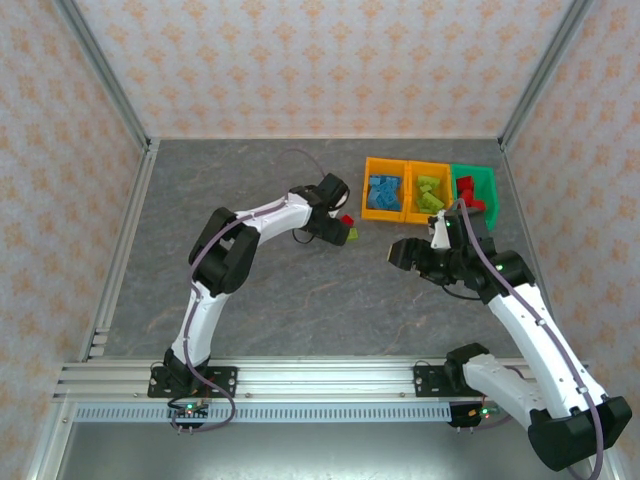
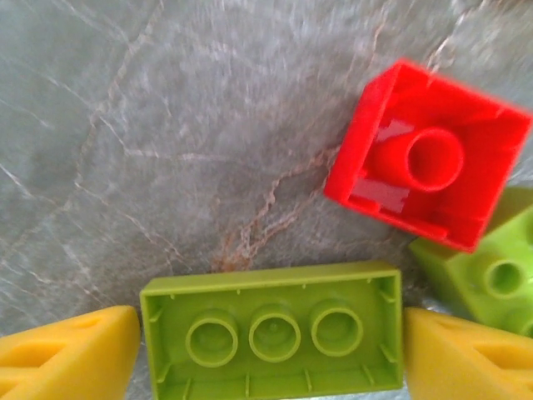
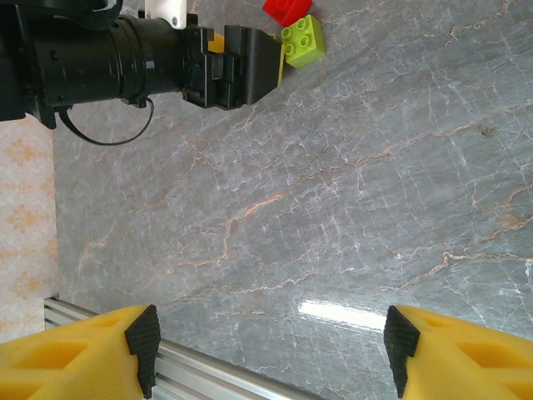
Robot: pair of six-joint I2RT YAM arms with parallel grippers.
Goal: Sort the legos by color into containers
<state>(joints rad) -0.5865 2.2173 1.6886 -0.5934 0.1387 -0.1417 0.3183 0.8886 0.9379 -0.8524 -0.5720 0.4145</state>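
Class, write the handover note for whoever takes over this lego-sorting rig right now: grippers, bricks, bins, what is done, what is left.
Left gripper: closing on an upturned lime green plastic brick lying on the grey table.
Right gripper: open, empty, above bare table.
Bins: blue bricks in the left orange plastic bin, lime bricks in the middle orange bin, red bricks in the green bin.
Done: most bricks sorted.
Left: the upturned lime brick, plus a red plastic brick and a second lime brick beside it.
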